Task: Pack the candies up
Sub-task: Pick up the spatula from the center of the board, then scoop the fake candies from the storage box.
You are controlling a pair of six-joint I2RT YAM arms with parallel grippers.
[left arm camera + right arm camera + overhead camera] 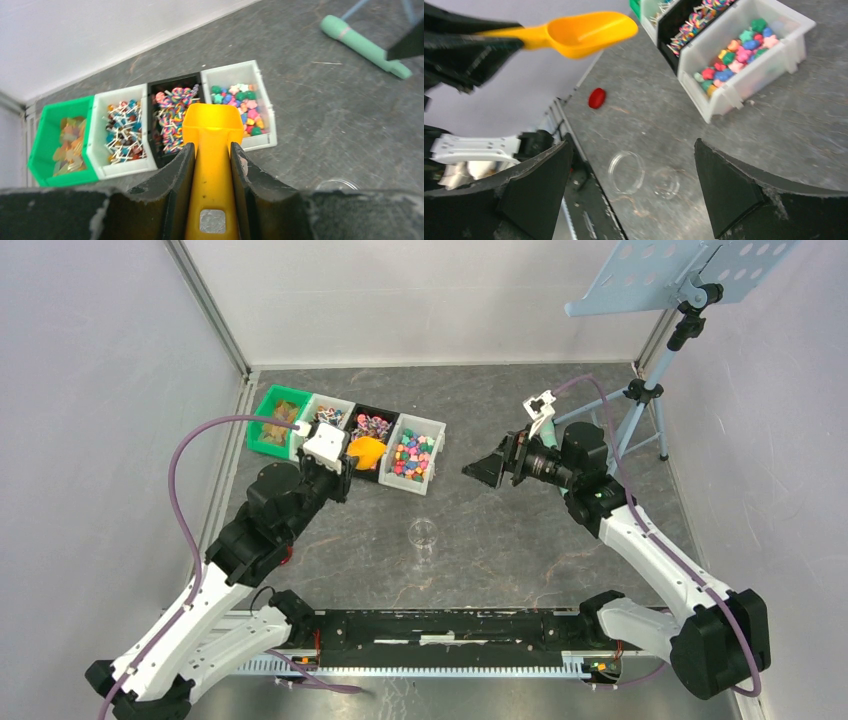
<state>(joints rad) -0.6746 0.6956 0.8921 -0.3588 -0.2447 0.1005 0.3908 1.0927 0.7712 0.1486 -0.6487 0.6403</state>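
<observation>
The candies are small multicoloured sweets filling the rightmost white bin, also seen in the right wrist view as candies. My left gripper is shut on the handle of the orange scoop, which hovers above the black bin. In the right wrist view the scoop looks empty. My right gripper stands wide open with nothing in it, raised to the right of the bins. A clear round jar stands on the table below and between the grippers.
A green bin, a white bin of lollipops and the black bin of swirl sweets line up left of the candies. A red lid lies near the table's left side. A green tube and a tripod stand are at the right.
</observation>
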